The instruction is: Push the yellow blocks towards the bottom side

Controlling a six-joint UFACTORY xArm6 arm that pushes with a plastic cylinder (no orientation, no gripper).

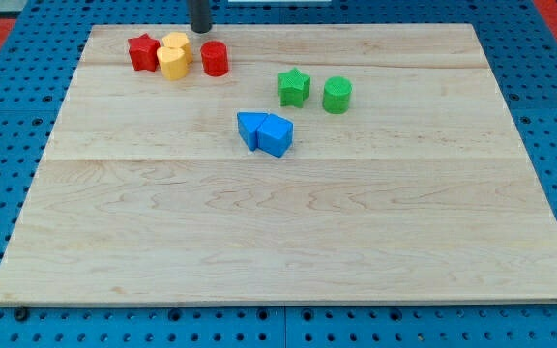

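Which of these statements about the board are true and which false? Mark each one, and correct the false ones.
1. The two yellow blocks lie near the view's top left, between two red blocks. True: a red block is on their left, a red cylinder on their right.
2. My tip rests among the blue blocks. False: it stands at the view's top edge, just above and to the right of the yellow blocks.
3. The green star lies left of the green cylinder. True.
4. The two blue blocks are far apart. False: they sit touching, near the board's middle.
5. The yellow blocks already lie at the bottom side. False: they are near the top.
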